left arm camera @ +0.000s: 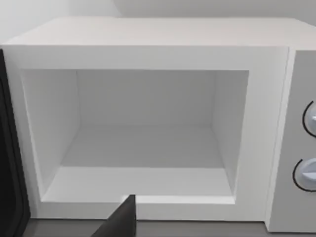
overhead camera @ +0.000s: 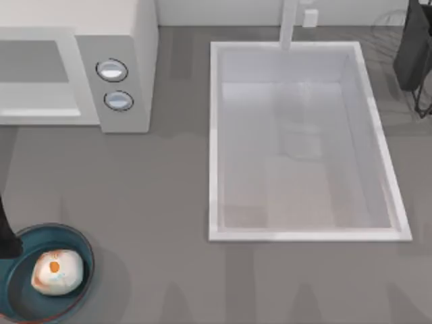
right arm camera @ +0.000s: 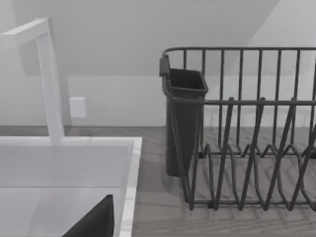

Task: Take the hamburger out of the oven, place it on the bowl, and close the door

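The hamburger [overhead camera: 58, 271], a pale bun with an orange patch, lies inside the teal bowl [overhead camera: 79, 243] at the table's near left corner. The white oven [overhead camera: 125, 40] stands at the far left with two round knobs [overhead camera: 112, 70] on its front. In the left wrist view its cavity [left arm camera: 143, 148] is open and holds nothing. The door [left arm camera: 9, 187] is swung open, a dark panel at the cavity's side. My left gripper [left arm camera: 121, 223] hovers in front of the oven opening; its arm [overhead camera: 5, 236] is a dark sliver beside the bowl. My right gripper [right arm camera: 94, 223] is out of the top view, toward the front right.
A large white sink [overhead camera: 398, 223] with a faucet [overhead camera: 289, 23] takes up the middle and right of the table. A dark wire dish rack [right arm camera: 247, 148] with a cutlery cup [right arm camera: 183, 118] stands at the far right. Bare grey counter lies between the bowl and the sink.
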You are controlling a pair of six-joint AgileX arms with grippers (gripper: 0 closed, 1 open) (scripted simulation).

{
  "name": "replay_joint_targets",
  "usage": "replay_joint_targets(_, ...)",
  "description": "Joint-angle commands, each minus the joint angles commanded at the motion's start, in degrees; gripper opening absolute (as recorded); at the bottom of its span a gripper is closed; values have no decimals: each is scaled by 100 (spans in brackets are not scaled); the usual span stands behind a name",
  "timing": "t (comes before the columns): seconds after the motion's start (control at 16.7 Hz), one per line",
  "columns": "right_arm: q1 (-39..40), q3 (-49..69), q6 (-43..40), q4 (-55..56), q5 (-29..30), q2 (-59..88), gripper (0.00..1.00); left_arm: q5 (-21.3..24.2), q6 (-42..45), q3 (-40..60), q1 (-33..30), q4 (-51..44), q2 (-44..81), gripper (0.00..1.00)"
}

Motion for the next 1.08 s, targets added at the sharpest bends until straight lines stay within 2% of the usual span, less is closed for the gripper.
replay_joint_targets(0.54, 0, 0, 0, 0, 0, 0, 100, 0, 0, 0, 0, 0, 0, 2)
replay_joint_targets(1.08, 0, 0, 0, 0, 0, 0, 100, 0, -1, 1, -1, 0, 2, 0)
